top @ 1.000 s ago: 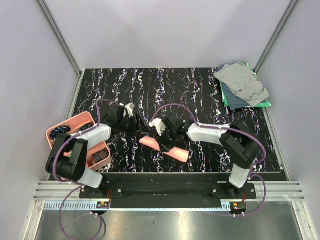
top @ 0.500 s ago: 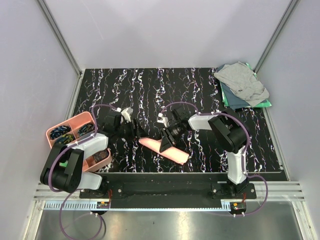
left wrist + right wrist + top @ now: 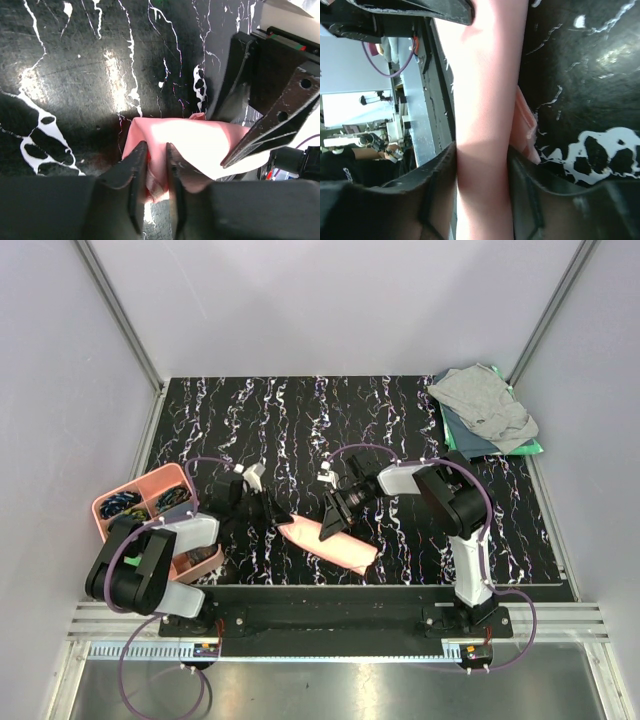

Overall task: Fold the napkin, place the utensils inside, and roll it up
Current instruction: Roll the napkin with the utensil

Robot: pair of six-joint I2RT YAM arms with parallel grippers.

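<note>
Top view: your rolled napkin (image 3: 328,543) lies on the counter (image 3: 300,420), right of the pink tray (image 3: 135,483), long axis far-left to near-right.
Left wrist: left tool (image 3: 156,155) pinches a fold at one end.
Right wrist: right tool's open fingers straddle the roll.

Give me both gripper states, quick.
Left gripper: closed, pinching the end of the napkin.
Right gripper: partly open, opening around the middle of the rolled napkin.
</note>
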